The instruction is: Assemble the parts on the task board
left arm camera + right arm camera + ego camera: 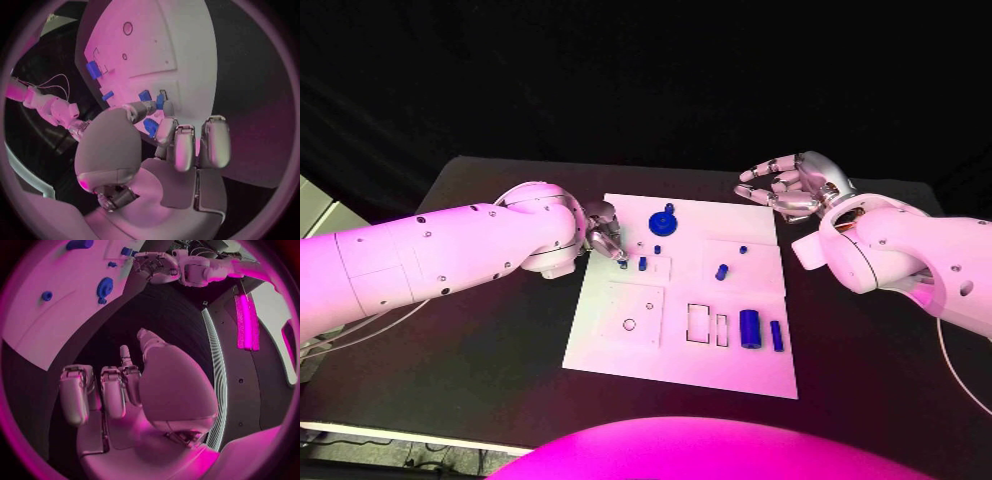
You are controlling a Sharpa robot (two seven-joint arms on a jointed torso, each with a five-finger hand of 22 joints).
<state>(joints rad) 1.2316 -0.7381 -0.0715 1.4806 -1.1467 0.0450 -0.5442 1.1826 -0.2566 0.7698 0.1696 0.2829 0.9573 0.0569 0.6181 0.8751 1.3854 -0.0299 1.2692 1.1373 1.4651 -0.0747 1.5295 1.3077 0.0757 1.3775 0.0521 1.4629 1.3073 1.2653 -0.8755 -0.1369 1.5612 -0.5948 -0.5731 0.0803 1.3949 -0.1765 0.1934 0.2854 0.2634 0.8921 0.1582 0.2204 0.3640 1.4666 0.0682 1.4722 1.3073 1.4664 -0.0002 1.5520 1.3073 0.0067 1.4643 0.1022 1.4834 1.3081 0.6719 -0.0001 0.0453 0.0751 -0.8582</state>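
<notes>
Two hands in play. Left hand [603, 232] sits at the board's far-left edge, fingers curled down above the white task board [678, 355]; in the left wrist view its fingertips [164, 129] are crowded among a few small blue parts [145, 95], but whether it actually pinches one I can't tell. Right hand [795, 185] hovers off the board's far-right corner, above the black table [473, 350], fingers loosely curled and apart, holding nothing; right wrist view shows its palm [169, 390] bare.

Outward from the left hand: a short blue peg [642, 263] stands just right of the fingers, w/ a smaller blue bit [658, 249] beyond it. Blue round gear-like part [664, 222] sits at the far middle of the board, near the left hand. Further right, a small blue stud [743, 249] and a tilted blue pin [721, 271] lie mid-board. Toward the near-right: a blue cylinder [751, 328] and a thinner blue bar [777, 335] lie side by side, apart, just right of two narrow rectangular slots [705, 326]. Near-left part of board has a square recess w/ a small round hole [629, 324]
</notes>
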